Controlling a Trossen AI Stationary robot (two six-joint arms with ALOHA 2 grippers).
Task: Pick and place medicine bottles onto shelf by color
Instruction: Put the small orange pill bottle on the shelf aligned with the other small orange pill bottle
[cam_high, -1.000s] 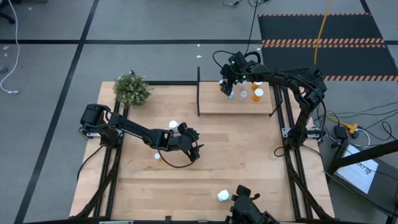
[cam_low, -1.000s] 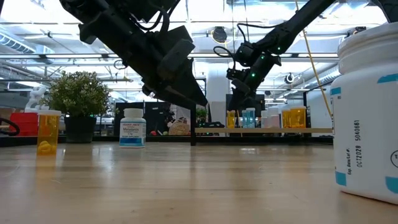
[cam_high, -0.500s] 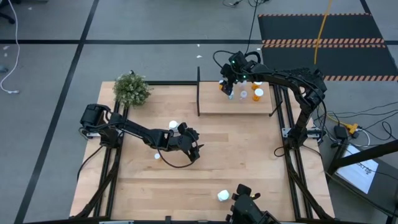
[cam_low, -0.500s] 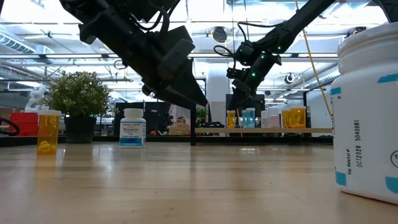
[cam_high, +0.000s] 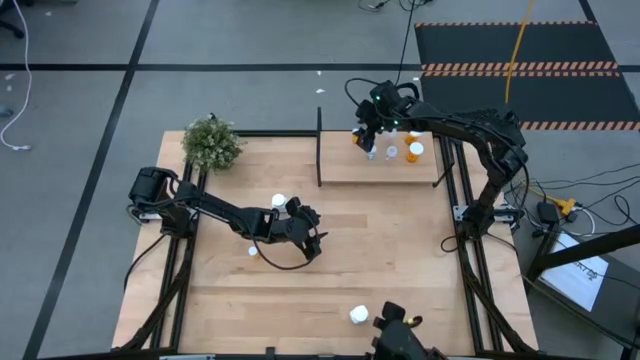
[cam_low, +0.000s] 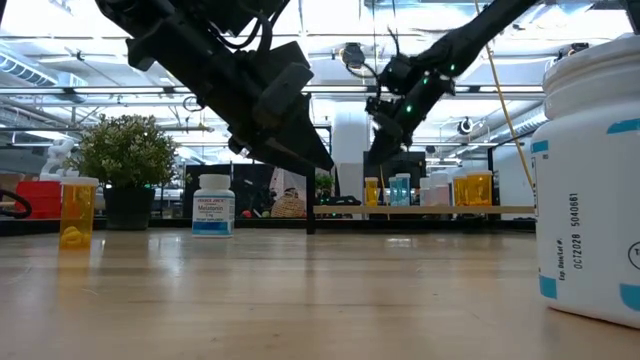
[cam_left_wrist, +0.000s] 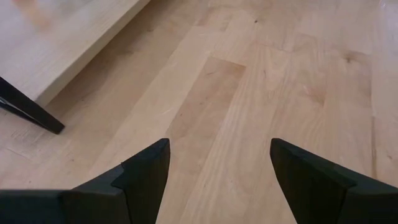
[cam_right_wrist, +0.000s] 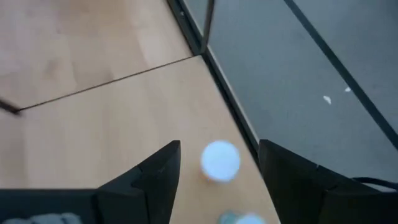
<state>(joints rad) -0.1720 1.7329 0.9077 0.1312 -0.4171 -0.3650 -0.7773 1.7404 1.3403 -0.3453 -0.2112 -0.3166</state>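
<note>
Hovering open right gripper (cam_high: 368, 140) above shelf (cam_high: 345, 168) bottles

Grey carpet floor (cam_high: 250, 40), black tape lines, hazard-striped mat (cam_high: 520, 60).

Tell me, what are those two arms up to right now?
Right tool open over the shelf, above a white-capped bottle. Left tool open, empty, mid-table. White bottle waits beside it. Nothing in the way.
</note>
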